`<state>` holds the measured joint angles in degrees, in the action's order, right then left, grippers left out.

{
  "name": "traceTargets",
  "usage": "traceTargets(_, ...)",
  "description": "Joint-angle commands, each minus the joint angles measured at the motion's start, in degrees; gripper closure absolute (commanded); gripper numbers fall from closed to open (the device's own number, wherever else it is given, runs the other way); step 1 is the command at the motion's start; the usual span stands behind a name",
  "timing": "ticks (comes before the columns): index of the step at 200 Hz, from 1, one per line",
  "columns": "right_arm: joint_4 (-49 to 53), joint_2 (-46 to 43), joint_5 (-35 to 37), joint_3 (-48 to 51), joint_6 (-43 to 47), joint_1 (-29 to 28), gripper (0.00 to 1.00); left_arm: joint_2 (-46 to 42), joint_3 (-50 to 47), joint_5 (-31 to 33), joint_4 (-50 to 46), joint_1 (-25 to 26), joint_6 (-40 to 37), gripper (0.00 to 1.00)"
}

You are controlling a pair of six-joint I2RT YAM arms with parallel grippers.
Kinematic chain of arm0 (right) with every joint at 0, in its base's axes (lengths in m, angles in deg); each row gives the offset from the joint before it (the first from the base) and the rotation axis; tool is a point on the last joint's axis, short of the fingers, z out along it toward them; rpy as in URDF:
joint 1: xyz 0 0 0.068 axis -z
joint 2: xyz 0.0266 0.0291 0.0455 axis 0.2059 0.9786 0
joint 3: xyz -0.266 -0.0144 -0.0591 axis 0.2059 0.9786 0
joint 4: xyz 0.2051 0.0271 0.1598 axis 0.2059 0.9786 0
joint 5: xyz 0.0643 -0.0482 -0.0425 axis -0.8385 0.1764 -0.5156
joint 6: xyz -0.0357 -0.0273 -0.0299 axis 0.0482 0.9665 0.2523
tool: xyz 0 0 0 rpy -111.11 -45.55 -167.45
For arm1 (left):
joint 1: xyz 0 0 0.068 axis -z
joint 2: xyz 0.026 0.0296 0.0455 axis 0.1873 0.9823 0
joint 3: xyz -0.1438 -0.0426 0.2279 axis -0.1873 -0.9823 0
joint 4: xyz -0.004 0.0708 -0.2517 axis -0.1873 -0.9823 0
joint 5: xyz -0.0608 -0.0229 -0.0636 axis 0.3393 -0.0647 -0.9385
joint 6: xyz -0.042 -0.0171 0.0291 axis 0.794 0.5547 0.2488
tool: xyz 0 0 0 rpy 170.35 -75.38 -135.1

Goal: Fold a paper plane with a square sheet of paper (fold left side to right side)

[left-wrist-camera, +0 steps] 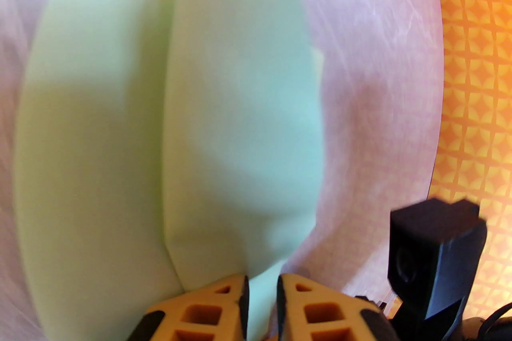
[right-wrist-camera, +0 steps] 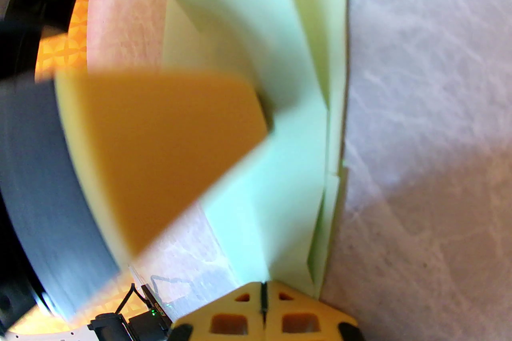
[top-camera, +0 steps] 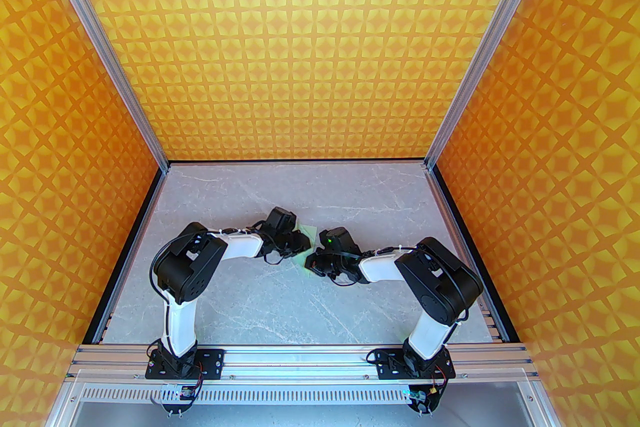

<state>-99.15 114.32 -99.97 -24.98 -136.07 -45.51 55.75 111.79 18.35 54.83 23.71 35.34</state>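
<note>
Marble tabletop [top-camera: 250, 305], frame centre: left gripper [left-wrist-camera: 262, 287] stood open at the sheet of paper [left-wrist-camera: 240, 111]; right gripper [right-wrist-camera: 264, 293], clenched, would best have anchored the crease.

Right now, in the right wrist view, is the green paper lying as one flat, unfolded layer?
No: the sheet of paper shows sharp creases and several overlapping layers.
</note>
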Motion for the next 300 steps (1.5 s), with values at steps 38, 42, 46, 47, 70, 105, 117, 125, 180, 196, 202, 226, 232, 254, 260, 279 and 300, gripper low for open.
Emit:
traceTargets(38,19.9,6.2,4.6,3.9,3.1,-0.4,1.0,5.3,5.6,4.8,-3.8,-4.4,-5.5,0.78)
traceTargets(42,20.0,6.2,4.6,3.9,3.0,-0.4,1.0,5.6,5.8,4.8,-4.0,-4.6,-5.7,0.78)
traceTargets(46,20.0,6.1,4.6,3.9,3.1,-0.4,1.0,5.9,6.2,4.8,-4.1,-4.9,-5.8,0.78)
traceTargets(47,20.1,6.1,4.6,3.9,3.1,-0.4,1.0,6.0,6.2,4.9,-4.1,-5.0,-5.8,0.78)
traceTargets(70,20.5,6.3,4.6,3.9,3.5,-0.4,1.0,6.9,7.9,5.0,-4.6,-5.9,-6.3,0.78)
traceTargets(105,20.5,6.5,4.2,4.1,3.9,-0.4,1.0,8.9,11.9,5.2,-6.3,-7.4,-7.2,0.78)
traceTargets(117,20.7,6.5,4.1,4.1,4.0,-0.4,1.0,9.8,13.6,5.2,-7.2,-7.9,-7.7,0.78)
traceTargets(125,20.7,6.4,4.1,4.2,4.1,-0.4,1.0,10.4,14.4,5.2,-7.3,-8.3,-7.9,0.78)
traceTargets(180,20.4,6.2,3.9,4.6,4.1,-0.4,1.0,14.4,20.6,5.2,-9.9,-11.2,-10.2,0.78)
traceTargets(196,20.3,6.0,3.9,4.6,3.9,-0.4,1.0,15.8,22.4,5.2,-10.4,-12.2,-10.7,0.78)
traceTargets(202,20.3,5.9,3.8,4.6,3.9,-0.4,1.0,16.3,23.3,5.2,-10.9,-12.6,-10.8,0.78)
traceTargets(226,19.9,5.5,3.9,5.1,3.5,-0.4,1.0,18.3,28.2,5.2,-13.4,-13.5,-11.8,0.78)
traceTargets(232,19.8,5.4,3.9,5.0,3.5,-0.4,1.0,18.5,29.3,5.2,-14.3,-13.6,-12.2,0.78)
traceTargets(254,20.1,5.0,4.1,4.6,3.5,-0.4,1.0,18.7,32.2,4.9,-16.2,-14.2,-12.7,0.77)
traceTargets(260,20.3,4.9,4.1,4.3,3.7,-0.4,1.0,18.1,32.4,4.8,-16.6,-14.4,-12.8,0.77)
traceTargets(279,21.7,4.3,4.6,3.2,4.5,-0.4,1.0,14.8,32.1,3.7,-17.5,-14.5,-12.7,0.77)
traceTargets(300,22.7,3.9,5.1,2.1,5.1,-0.4,1.0,9.5,28.5,1.3,-16.0,-13.6,-10.9,0.77)
